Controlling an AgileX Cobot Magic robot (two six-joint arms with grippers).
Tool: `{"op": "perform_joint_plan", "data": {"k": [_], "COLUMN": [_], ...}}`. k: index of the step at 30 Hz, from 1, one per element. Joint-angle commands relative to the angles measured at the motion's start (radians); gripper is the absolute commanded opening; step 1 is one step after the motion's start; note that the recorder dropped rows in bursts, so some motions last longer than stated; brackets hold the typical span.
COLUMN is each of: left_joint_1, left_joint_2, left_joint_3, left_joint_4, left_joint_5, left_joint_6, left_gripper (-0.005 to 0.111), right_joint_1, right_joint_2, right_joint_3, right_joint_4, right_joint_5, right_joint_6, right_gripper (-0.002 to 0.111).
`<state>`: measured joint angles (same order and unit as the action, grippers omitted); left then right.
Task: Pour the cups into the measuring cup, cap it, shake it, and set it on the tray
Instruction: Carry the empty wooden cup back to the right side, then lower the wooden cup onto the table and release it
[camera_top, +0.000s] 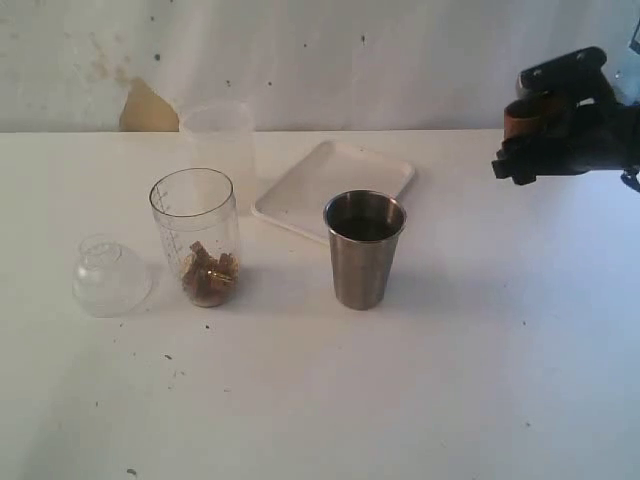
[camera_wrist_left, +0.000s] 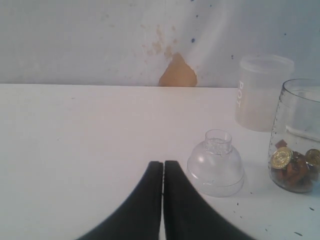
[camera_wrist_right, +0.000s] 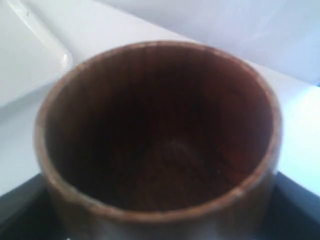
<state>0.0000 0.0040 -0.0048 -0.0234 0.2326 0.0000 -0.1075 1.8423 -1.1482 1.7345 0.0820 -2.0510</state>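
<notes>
Right gripper hangs high at the far right edge of the scene, well above the table, its black jaws spread wide around the wooden cup. Up close that cup is round and thick-walled, with a reddish-brown grain and a worn, paler rim, and its dark inside shows down to the bottom. The left gripper is held well above the table with its two smooth black fingers pressed together, holding nothing.

Just beside those fingers in the left wrist view stands the cap, a clear plastic dome with a small knobbed spout on top, resting on its wide rim. Next to it, near but apart, stands the measuring cup, upright, clear and thin-walled, with printed marks up its side. Brown chunks and shiny gold coin-like pieces lie heaped at its bottom. Behind it stands a frosted plastic cup, cloudy and matte.

The steel tumbler stands upright near the middle, tapered and brushed grey; its mouth is dark and I cannot tell what is in it. Just behind it lies the tray, flat and white, with rounded corners and a low rim; the tumbler's lip overlaps its front edge from where I stand.

The tabletop is white and speckled with small dark marks. A broad stretch of it lies bare in front of the cups and to the right of the tumbler, under the raised arm.
</notes>
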Motion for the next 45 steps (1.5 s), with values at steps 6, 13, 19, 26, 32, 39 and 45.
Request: {"op": "perform_joint_plan", "data": {"k": [6,13,19,26,32,39,45], "left_joint_1": [0.000,0.000,0.000,0.000,0.000,0.000,0.000], "left_joint_2": [-0.004,-0.004,-0.004,-0.004,-0.004,-0.004,-0.004], "left_joint_3": [0.005,0.005,0.005,0.005,0.005,0.005,0.005], "left_joint_4": [-0.013,-0.013,-0.013,-0.013,-0.013,-0.013,-0.013], "left_joint_5": [0.000,0.000,0.000,0.000,0.000,0.000,0.000], "left_joint_6": [0.000,0.000,0.000,0.000,0.000,0.000,0.000], "left_gripper": [0.001,0.001,0.001,0.001,0.001,0.001,0.001], "right_joint_1": [0.066,0.068,0.069,0.064,0.097,0.148,0.284], "right_joint_2": [-0.220,-0.365,-0.457,-0.468,-0.507,-0.557,-0.630], "right_joint_3": [0.104,0.217,0.230,0.254,0.261,0.283,0.456], "right_joint_4": [0.010,0.010,0.010,0.010,-0.128,-0.461,-1.324], "right_joint_5": [0.018,0.072,0.140,0.164,0.102,-0.076,-0.433], "right_joint_6": [0.090,0.173,0.194,0.199,0.442,0.818,1.649], "right_gripper": [0.000,0.000,0.000,0.000,0.000,0.000,0.000]}}
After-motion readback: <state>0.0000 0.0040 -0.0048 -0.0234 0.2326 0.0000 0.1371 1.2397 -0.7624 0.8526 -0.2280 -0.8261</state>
